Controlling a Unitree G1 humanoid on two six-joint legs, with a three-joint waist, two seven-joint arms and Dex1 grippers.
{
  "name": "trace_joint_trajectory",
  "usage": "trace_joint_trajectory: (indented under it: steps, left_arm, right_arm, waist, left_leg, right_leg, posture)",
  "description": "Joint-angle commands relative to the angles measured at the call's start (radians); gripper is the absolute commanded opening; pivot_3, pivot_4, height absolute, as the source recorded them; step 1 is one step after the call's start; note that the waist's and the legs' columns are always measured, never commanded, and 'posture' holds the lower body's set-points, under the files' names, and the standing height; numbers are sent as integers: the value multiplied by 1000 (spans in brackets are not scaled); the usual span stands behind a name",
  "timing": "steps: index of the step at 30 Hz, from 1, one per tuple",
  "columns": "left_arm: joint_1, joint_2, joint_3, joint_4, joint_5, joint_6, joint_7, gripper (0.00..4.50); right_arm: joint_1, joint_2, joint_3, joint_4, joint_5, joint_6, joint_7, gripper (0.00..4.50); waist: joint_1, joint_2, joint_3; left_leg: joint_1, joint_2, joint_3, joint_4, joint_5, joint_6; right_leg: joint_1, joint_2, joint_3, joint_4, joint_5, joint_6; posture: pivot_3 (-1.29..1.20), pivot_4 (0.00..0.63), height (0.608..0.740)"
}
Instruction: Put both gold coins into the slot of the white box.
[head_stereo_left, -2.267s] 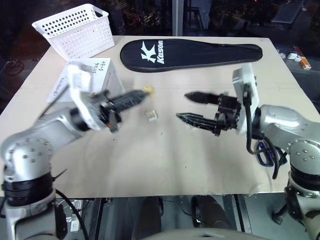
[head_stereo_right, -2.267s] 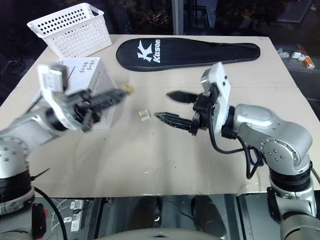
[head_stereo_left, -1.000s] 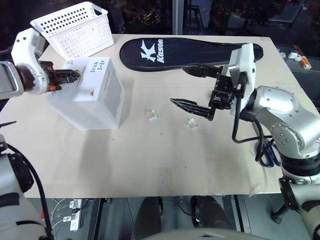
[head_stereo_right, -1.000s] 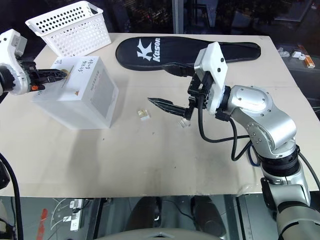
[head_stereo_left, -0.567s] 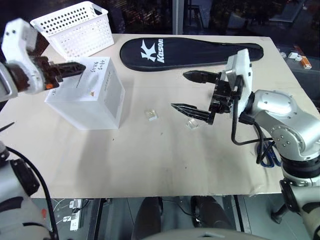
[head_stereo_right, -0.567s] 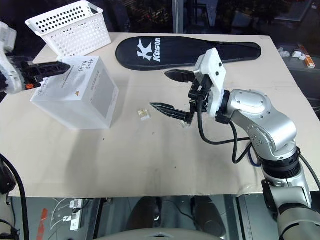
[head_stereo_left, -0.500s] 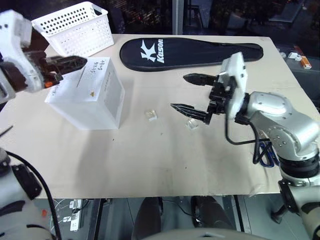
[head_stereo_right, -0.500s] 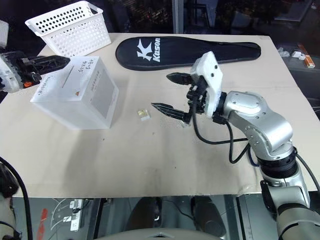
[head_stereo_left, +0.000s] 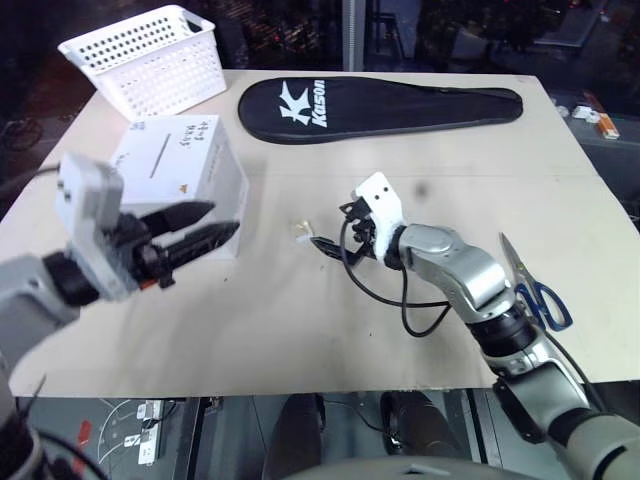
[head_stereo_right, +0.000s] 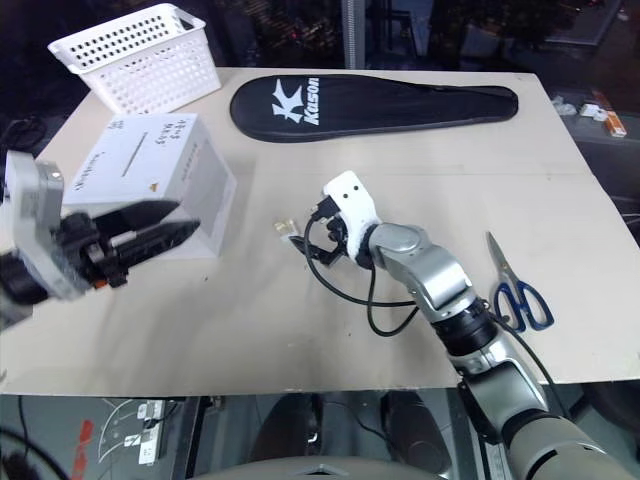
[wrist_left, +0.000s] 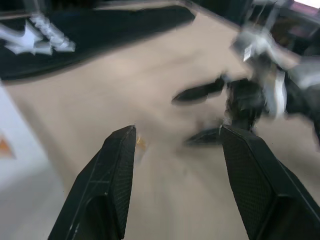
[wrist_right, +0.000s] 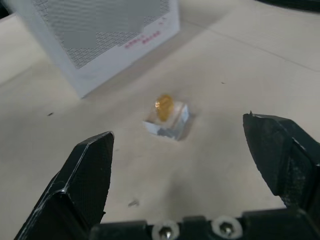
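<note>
Left tool: the left tool (head_stereo_left: 205, 233) hangs over the tabletop (head_stereo_left: 300, 330) in front of the white box, its two black fingers (wrist_left: 112, 180) spread with nothing between them. Empty and clear of the box, it looks to have no coin to deliver.

White box: the white box (head_stereo_left: 185, 175) stands at the left of the tabletop, handwritten face turned up and tilted toward the robot, so the slot (head_stereo_left: 157, 160) is reachable from above. It sits near the white basket (head_stereo_left: 145, 55), which lies further back.

Gold coin: one gold coin (wrist_right: 164, 103) rests on a small clear cube (wrist_right: 170, 120) just right of the box, raised off the tabletop, probably so that fingers can pinch its edge. The second coin I cannot find; a faint orange speck in the left wrist view is too blurred to name.

Right tool: the right tool (wrist_right: 180, 165) points low toward the cube, fingers (wrist_right: 87, 170) wide apart on either side of it and touching nothing. That aim suggests a coming pick of this coin.

Far right: scissors (head_stereo_left: 530, 290) lie near the tabletop's right edge, and a black racket cover (head_stereo_left: 380, 105) lies along the back, both away from the work.
</note>
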Motion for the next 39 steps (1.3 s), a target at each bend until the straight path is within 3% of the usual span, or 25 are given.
trace_joint_trajectory:
  steps: [1,3,6,9,12,27,28,29,30,32,39]
  left_arm:
    - [63,-5,18,-13,62,-161,-63,2725]
    - [93,-9,13,-4,68,-194,-72,2742]
    - [137,-19,11,-6,74,-245,-85,2742]
    - [165,-12,12,-4,73,-275,-102,2742]
    - [180,-5,9,-3,65,-289,-106,2742]
    - [228,5,7,-16,52,-322,-105,2742]
    - [230,5,8,-16,52,-323,-104,2742]
    - [232,4,8,-18,51,-324,-103,2742]
    - [234,4,8,-18,50,-326,-102,2742]
    - [238,3,7,-20,49,-330,-100,2742]
    - [229,4,5,-13,2,-302,-64,2742]
  right_arm:
    - [-44,53,6,65,-43,-67,1,4247]
    - [-66,84,-4,126,-66,-93,-11,3805]
    - [-92,115,-14,191,-99,-115,-25,2496]
    - [-112,145,-22,232,-111,-120,-23,2496]
    - [-120,159,-23,254,-124,-125,-13,1890]
    - [-160,215,-53,353,-156,-153,4,1890]
    - [-161,217,-56,356,-155,-152,4,1366]
    - [-162,218,-57,359,-156,-152,4,1185]
    - [-162,218,-58,361,-156,-151,6,661]
    - [-162,219,-61,362,-158,-149,9,47]
    - [-160,212,-78,328,-154,-139,20,47]
  waist:
    - [8,0,0]
    - [7,0,0]
    - [6,-1,0]
    - [6,-1,0]
    - [5,-1,0]
    - [3,0,0]
    - [3,0,0]
    - [3,0,0]
    - [3,0,0]
    - [3,0,0]
    - [3,0,0]
  left_leg:
    - [0,0,0,0,0,0]
    - [0,0,0,0,0,0]
    - [0,0,0,1,0,0]
    - [0,0,-1,0,0,0]
    - [0,0,-1,0,0,0]
    - [0,0,-1,0,0,1]
    - [0,0,-1,0,0,1]
    - [0,0,-1,0,0,1]
    - [0,0,-1,0,0,1]
    - [0,0,-1,0,0,1]
    - [0,0,-1,0,0,1]
  right_leg:
    - [0,0,0,0,0,0]
    - [0,0,0,0,0,0]
    - [1,-1,0,0,0,0]
    - [1,-1,-1,0,0,0]
    - [1,0,-1,0,0,0]
    - [1,0,-1,0,0,0]
    - [1,0,-1,0,0,0]
    - [1,0,-1,0,0,0]
    - [1,0,-1,0,0,0]
    - [1,0,-1,0,0,0]
    - [1,0,-1,0,0,0]
  posture:
    - [0,150,727]
    - [0,150,727]
    - [0,150,727]
    - [0,150,727]
    - [0,150,727]
    - [0,150,727]
    - [0,150,727]
    - [0,150,727]
    - [0,150,727]
    - [0,150,727]
    - [0,150,727]
